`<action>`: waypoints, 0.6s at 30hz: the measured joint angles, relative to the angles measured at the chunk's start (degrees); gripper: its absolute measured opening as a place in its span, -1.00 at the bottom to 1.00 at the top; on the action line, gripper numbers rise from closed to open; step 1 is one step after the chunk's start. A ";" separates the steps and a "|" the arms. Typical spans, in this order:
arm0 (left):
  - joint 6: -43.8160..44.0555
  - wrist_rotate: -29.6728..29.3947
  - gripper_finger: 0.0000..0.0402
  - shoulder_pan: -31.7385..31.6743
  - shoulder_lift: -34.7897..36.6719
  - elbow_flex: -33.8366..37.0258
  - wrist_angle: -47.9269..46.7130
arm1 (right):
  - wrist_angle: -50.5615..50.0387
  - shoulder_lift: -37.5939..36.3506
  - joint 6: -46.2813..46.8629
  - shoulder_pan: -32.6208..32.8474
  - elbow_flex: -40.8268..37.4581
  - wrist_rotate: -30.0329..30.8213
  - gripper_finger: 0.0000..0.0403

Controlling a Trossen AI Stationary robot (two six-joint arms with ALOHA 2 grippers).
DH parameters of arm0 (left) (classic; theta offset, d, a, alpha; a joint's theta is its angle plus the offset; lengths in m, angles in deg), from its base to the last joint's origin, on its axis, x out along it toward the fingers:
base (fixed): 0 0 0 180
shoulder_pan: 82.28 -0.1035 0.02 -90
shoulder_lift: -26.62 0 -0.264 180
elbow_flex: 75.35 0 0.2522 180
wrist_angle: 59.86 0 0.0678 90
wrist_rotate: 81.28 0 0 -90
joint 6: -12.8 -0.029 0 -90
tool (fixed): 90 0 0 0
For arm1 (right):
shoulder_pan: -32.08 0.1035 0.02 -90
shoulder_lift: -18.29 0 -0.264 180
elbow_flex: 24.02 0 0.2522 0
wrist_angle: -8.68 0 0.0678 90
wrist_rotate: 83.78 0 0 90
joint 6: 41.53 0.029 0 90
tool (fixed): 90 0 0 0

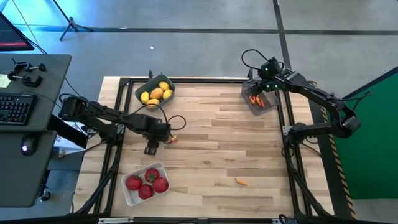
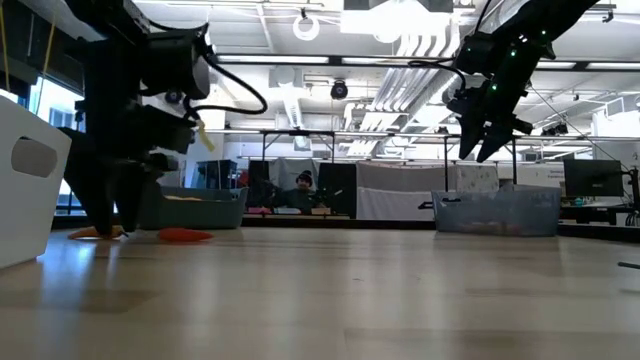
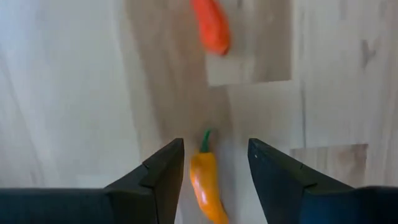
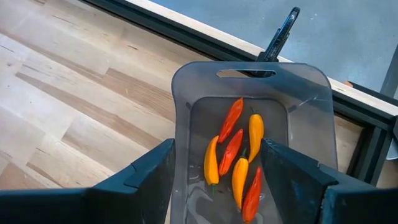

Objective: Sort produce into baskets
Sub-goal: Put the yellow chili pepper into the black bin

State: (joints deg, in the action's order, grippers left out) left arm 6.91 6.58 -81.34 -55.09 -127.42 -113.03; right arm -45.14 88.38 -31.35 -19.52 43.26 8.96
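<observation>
From my seat I see the left pincer (image 3: 215, 167) low over the counter (image 1: 211, 149), left of its middle, fingers parted and straddling an orange pepper (image 3: 205, 184) that lies flat on the wood between them; I cannot tell whether either finger touches it, and the pepper is not gripped; just beyond that one a red-orange pepper (image 3: 211, 25) lies on the boards, clear of the fingers; in the high view these two read as one small orange spot beside the pincer, near the dark cable; the right pincer (image 4: 214, 163) hangs above the dark translucent basket (image 1: 260, 99) at the counter's far right corner, fingers spread wide with nothing between them; inside that basket I count six peppers (image 4: 231, 152), red and yellow-orange, lying roughly side by side on its floor; the blue-grey basket (image 1: 155, 91) sits at the far left edge with yellow lemon-like fruits (image 1: 156, 94) piled in it; the white basket (image 1: 145, 183) sits at the near left with four round red fruits (image 1: 147, 183) filling it; one more small orange pepper (image 1: 240, 182) lies alone on the counter toward the near edge, right of centre, well apart from every basket and from both arms.
</observation>
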 joint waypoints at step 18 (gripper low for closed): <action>10.95 1.43 -0.26 -3.99 0.13 1.95 0.27 | 1.51 0.00 0.32 0.00 0.04 0.00 0.11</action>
State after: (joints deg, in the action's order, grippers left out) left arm 17.86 8.01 -85.33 -54.96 -125.47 -112.75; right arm -43.63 88.38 -31.03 -19.52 43.30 8.96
